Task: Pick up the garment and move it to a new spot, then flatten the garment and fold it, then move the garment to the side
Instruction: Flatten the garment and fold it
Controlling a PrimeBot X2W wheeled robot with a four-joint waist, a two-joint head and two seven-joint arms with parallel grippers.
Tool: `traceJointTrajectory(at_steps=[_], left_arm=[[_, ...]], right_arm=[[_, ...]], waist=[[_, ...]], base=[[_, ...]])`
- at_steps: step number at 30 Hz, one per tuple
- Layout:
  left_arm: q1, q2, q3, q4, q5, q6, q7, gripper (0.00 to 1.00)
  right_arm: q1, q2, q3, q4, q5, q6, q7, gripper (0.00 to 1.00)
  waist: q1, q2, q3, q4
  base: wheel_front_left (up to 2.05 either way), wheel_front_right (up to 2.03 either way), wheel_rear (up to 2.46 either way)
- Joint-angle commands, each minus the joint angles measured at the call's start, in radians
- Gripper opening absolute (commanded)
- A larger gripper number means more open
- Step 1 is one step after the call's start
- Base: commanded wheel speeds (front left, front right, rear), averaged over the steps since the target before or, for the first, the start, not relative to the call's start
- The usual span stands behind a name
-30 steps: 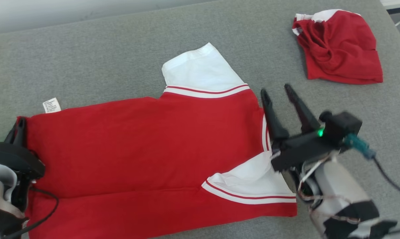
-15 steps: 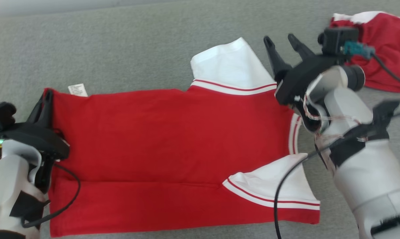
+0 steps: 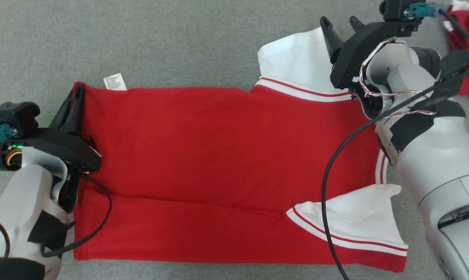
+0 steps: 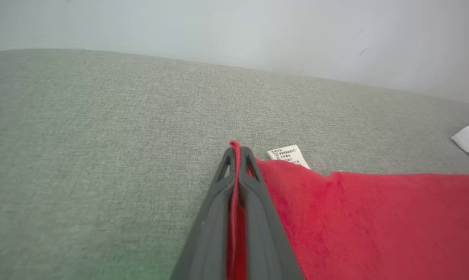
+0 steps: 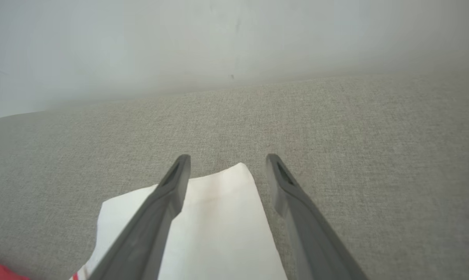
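Observation:
The garment (image 3: 219,155) is a red shirt with white, red-striped sleeves, spread flat on the grey cloth surface (image 3: 141,39). My left gripper (image 3: 76,91) is shut on its far left hem corner; in the left wrist view red cloth (image 4: 237,182) is pinched between the fingers of my left gripper (image 4: 237,149), beside a white label (image 4: 289,154). My right gripper (image 3: 340,22) is open above the far white sleeve (image 3: 293,58). In the right wrist view the sleeve's corner (image 5: 219,217) lies between the spread fingers of my right gripper (image 5: 226,159).
A second red and white garment (image 3: 466,35) lies crumpled at the far right edge, partly behind my right arm. The near white sleeve (image 3: 355,221) lies folded over the shirt's lower right. A pale wall (image 5: 219,46) rises behind the surface.
The head camera has swung left and down, shifting the whole picture. My right gripper has travelled from the collar side to the far white sleeve. The left gripper keeps its grip.

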State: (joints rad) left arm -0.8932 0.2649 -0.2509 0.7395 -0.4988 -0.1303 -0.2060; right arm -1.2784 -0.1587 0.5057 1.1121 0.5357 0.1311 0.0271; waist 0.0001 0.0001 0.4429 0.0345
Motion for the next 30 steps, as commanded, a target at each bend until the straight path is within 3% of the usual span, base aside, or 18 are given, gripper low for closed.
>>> traceJointTrajectory(at_steps=[1,11,12,14,16,17,30], left_arm=[[-0.01,-0.001,-0.006,-0.005,-0.003,0.001,-0.009,0.0],[-0.014,-0.005,-0.031,-0.032,-0.016,0.001,-0.017,0.0],[-0.014,-0.005,-0.034,-0.034,-0.017,0.001,-0.017,0.0],[-0.014,-0.003,-0.038,-0.039,-0.019,0.001,-0.016,0.0],[-0.017,-0.003,-0.042,-0.044,-0.021,0.001,-0.015,0.0],[-0.019,0.0,-0.044,-0.045,-0.023,0.001,-0.016,0.0],[0.024,0.005,-0.035,-0.015,-0.044,0.004,-0.036,0.0]], right_arm=[[-0.017,0.002,0.002,0.027,0.002,-0.001,-0.004,1.0],[-0.065,0.0,-0.003,0.142,-0.008,-0.001,-0.029,1.0],[-0.066,-0.001,-0.005,0.148,-0.008,-0.001,-0.031,0.9],[-0.069,-0.005,-0.008,0.158,-0.014,-0.001,-0.031,0.31],[-0.079,-0.012,-0.012,0.164,-0.024,-0.001,-0.05,0.05],[-0.084,-0.012,-0.013,0.168,-0.035,-0.001,-0.067,0.0],[-0.043,0.007,0.014,0.124,-0.013,-0.001,-0.189,0.0]], waist=[[-0.0001,-0.0001,0.022,0.021],[-0.0001,-0.0001,0.053,0.05],[-0.0001,-0.0001,0.056,0.053],[-0.0001,-0.0001,0.062,0.058],[-0.0001,-0.0001,0.068,0.063],[-0.0001,-0.0001,0.072,0.064],[-0.0001,-0.0001,0.013,0.032]], base=[[0.0,0.0,0.0],[0.0,0.0,0.0],[0.0,0.0,0.0],[0.0,0.0,0.0],[0.0,0.0,0.0],[0.0,0.0,0.0],[0.0,0.0,0.0]])
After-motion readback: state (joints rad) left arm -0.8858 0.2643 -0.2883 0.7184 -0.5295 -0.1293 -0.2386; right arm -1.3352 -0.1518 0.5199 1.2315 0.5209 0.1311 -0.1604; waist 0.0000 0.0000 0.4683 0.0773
